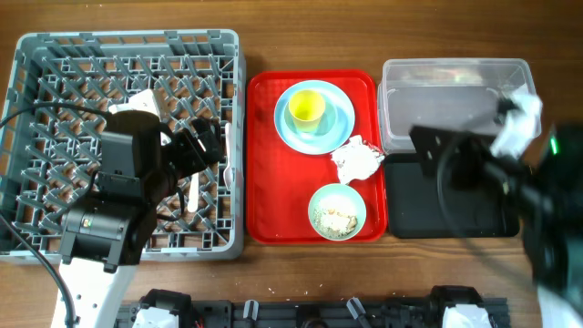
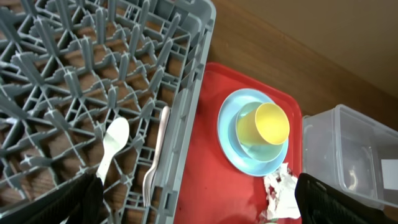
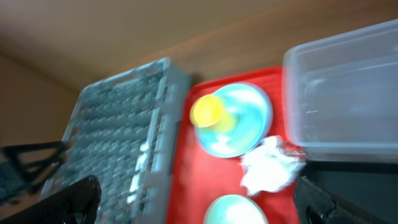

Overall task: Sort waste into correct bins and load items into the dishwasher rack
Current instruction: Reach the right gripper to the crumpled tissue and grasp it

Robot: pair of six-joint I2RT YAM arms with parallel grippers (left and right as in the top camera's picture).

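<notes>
Two items loaded, waste untouched, by the look of it. Shows white spoon (image 2: 115,140) and fork (image 2: 158,146) lying in the dishwasher rack (image 1: 127,38) at the bench's left end, left hand (image 2: 202,208) above them, spread wide, grasping nothing. Shows right hand (image 3: 196,205) equally released over the clear tub (image 1: 455,66) and black tray (image 1: 428,214) at the right end. Leaves plate (image 1: 344,123), pale blue bowl (image 2: 249,134) and yellow cup (image 1: 306,107) stacked on the red tray (image 1: 269,182) mid-bench, paper wad (image 1: 357,161) and crumb-filled green bowl (image 1: 312,208) beside. Probably calls next for lowering onto the wad and clenching.

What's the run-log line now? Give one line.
left gripper open over grey plastic pegged rack; white plastic spoon and fork inside; crumpled white paper wad on red tray; right gripper open
</notes>
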